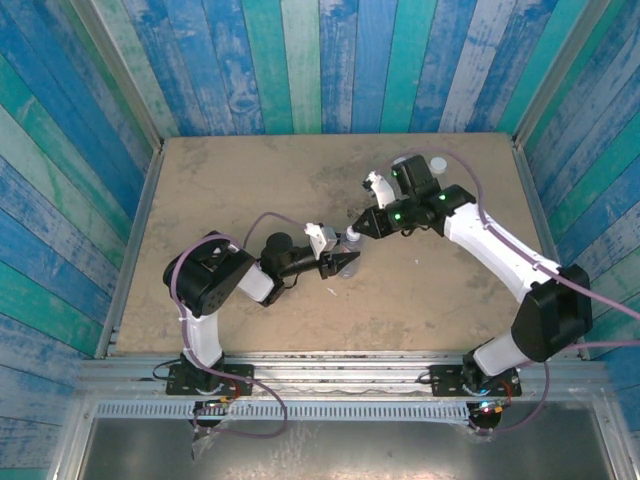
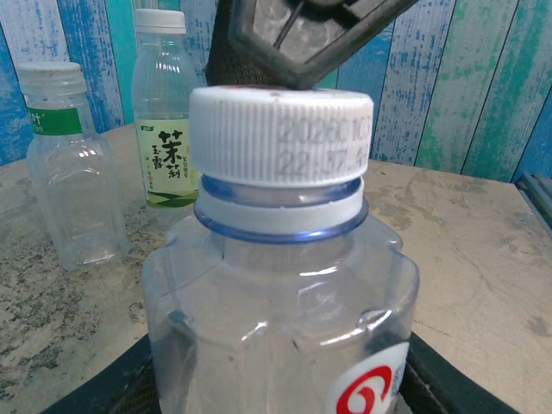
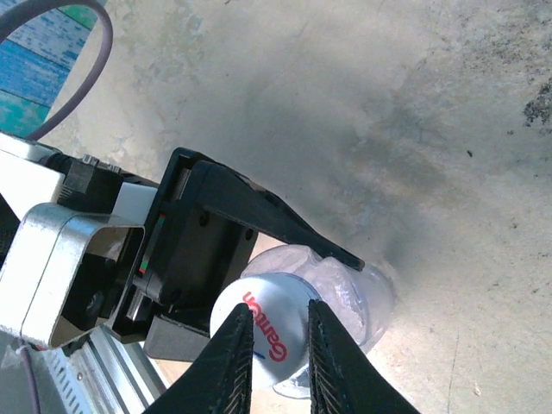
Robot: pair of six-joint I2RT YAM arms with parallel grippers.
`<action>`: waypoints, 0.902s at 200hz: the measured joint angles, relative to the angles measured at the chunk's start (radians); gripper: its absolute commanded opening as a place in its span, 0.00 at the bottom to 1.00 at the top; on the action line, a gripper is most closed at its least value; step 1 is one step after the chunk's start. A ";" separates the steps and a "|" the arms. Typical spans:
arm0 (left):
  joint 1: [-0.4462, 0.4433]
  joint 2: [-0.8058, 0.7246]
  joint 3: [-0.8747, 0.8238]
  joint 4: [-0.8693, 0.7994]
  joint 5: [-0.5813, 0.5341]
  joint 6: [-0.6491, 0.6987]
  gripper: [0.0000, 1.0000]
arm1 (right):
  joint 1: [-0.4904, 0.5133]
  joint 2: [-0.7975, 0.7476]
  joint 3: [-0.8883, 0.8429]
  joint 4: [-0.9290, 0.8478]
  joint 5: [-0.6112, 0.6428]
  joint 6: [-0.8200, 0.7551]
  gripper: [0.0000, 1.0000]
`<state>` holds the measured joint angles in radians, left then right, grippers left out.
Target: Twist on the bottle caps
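Stretching between blue and green plank walls, the mottled tan counter [image 1: 230,190] carries everything here. The white right arm [image 1: 500,250] reaches in from the near right corner toward the middle, and the left arm [image 1: 215,285] bends in from the near left corner to meet it. Around the counter's middle, a little toward the near edge, the left end effector [image 1: 340,262] pinches the held bottle [image 2: 276,319] by its clear body, its black jaws on either side of the plastic. This bottle stands upright, with a red and white swirl on its label and a blue ring under the collar. Toward the far right corner stand two more bottles, just beside each other and well apart from the held one: the tea bottle [image 2: 166,129], with a yellow-green label and its own white top, and the green-banded bottle [image 2: 69,181], which is also capped. The white cap [image 2: 280,138], ribbed and stamped with faint digits, sits level on the held bottle's neck. The right end effector [image 3: 276,315] hangs directly over this cap, its fingers [image 3: 237,354] drawn close together, tips at the printed top face rather than around the ribbed side; whether they press on it I cannot tell.
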<state>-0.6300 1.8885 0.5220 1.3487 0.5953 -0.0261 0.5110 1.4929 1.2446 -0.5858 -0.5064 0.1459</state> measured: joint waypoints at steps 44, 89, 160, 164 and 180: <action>0.000 0.000 0.000 -0.002 -0.003 -0.009 0.50 | 0.006 -0.129 -0.145 0.018 -0.060 0.019 0.26; 0.000 -0.018 -0.009 -0.023 -0.006 -0.011 0.51 | 0.012 -0.227 -0.166 0.021 -0.046 -0.045 0.73; 0.000 -0.182 -0.060 -0.251 0.084 0.098 0.52 | 0.080 -0.283 -0.158 -0.088 0.035 -0.548 0.77; 0.000 -0.189 -0.062 -0.261 0.091 0.103 0.52 | 0.091 -0.285 -0.158 -0.098 0.035 -0.573 0.76; -0.001 -0.217 -0.069 -0.307 0.122 0.137 0.52 | 0.134 -0.284 -0.148 -0.142 0.036 -0.673 0.70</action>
<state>-0.6312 1.6711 0.4534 1.0420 0.7177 0.1112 0.6453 1.2087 1.0969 -0.7277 -0.4706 -0.5274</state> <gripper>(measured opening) 0.522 0.735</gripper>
